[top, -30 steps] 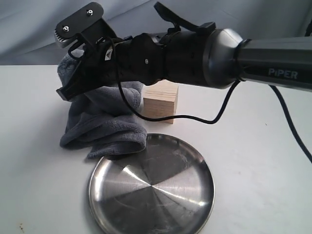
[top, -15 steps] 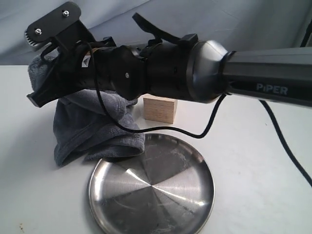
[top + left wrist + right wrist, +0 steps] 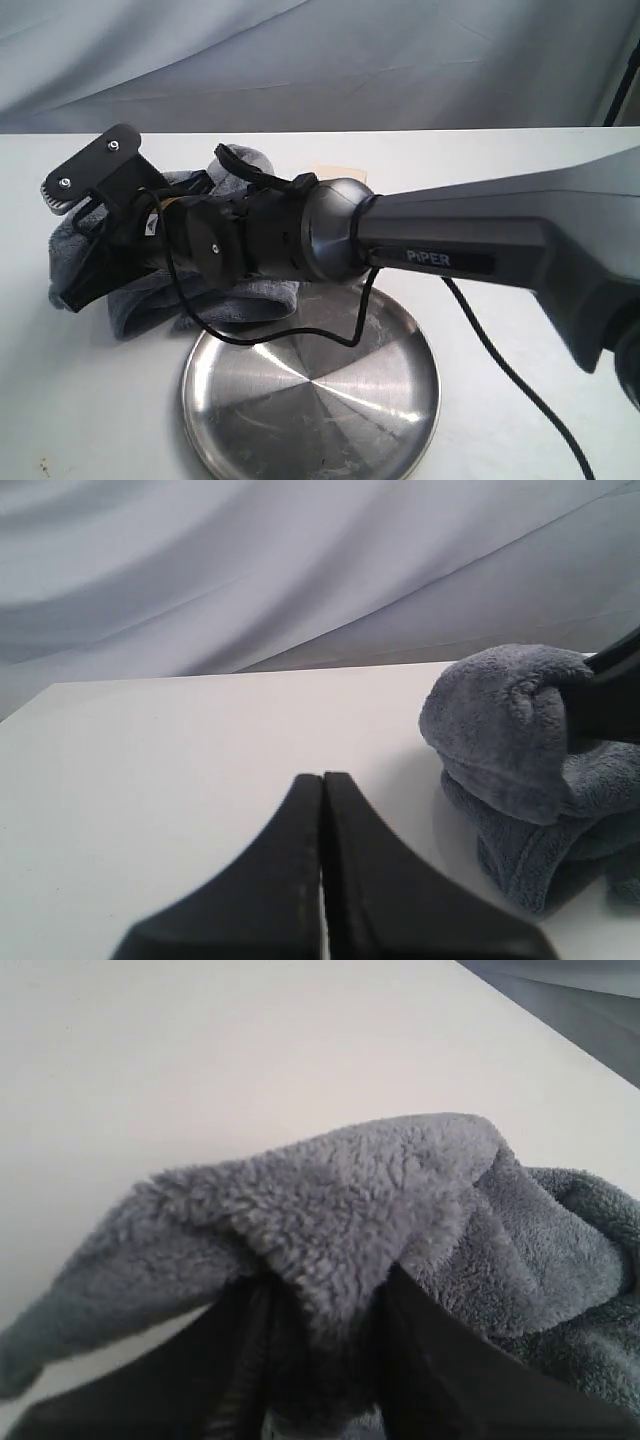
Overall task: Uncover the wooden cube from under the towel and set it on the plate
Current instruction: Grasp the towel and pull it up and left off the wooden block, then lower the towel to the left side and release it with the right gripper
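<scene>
My right gripper [image 3: 78, 278] has swung low and left with the towel [image 3: 235, 298] — so the cube [image 3: 338, 172] sits mostly hidden behind my arm, beyond the plate [image 3: 310, 400]. A fold lies between my jaws (clamped or loosening, I cannot tell).

The right arm [image 3: 470, 240] reads "PiPER" (white lettering).

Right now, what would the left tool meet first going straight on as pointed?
Way looks free: the left tool points over the table toward the backdrop, towel off to one side. Depth is unclear.
</scene>
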Controlling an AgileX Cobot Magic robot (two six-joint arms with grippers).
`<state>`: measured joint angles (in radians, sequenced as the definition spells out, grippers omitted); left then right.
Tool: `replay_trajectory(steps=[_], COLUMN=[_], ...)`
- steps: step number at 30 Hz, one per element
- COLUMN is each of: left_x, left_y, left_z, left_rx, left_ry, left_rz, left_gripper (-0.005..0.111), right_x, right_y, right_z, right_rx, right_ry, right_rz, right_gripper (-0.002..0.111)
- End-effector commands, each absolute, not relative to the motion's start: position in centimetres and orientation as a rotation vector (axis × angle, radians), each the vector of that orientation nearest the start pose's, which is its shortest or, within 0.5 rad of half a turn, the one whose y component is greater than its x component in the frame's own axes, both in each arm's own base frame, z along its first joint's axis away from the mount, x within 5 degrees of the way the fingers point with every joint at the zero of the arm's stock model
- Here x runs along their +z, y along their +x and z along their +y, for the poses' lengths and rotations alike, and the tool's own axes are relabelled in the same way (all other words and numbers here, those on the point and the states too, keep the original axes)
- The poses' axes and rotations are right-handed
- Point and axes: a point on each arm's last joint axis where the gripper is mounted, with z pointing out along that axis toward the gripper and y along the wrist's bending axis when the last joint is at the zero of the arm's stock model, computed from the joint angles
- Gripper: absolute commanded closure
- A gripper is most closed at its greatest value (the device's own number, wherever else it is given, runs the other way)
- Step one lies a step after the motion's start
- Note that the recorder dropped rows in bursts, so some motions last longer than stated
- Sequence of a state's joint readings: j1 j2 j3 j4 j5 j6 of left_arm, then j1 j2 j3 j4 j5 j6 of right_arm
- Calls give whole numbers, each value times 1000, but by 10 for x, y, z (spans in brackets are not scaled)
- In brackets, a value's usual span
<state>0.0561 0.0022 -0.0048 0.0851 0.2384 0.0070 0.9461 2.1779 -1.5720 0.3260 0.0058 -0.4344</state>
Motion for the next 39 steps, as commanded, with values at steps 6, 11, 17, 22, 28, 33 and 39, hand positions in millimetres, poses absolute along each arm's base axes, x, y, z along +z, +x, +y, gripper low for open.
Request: replay_trajectory(steps=[6,11,17,22,28,33,39], left_x=[193,193,193,193,193,193,193], left_y=[55,55,55,55,55,55,55], left_z=[5,5,5,5,5,5,5], left_rx=[127,127,129,129,129,128,128], left_ry=[12,12,15,15,15,13,13], left_rz=[1712,1712,1712,1712,1712,1712,1712], left_gripper=[107,107,107,107,107,107,107], right_x=[226,237,228,221,217,217,187], right_y=[293,307,331,343,343,347,351], right_z=[416,399,358,324,307,310,311], right_rx=[576,597,414,257,198,213,150], right_ry=[-1216,-1157,-1076,-1058,-1056,-1019,-1051], right_rz=[1958,2153,2436,2637,2772,2730,2791], right_gripper=[34,37,54,82,101,80,46])
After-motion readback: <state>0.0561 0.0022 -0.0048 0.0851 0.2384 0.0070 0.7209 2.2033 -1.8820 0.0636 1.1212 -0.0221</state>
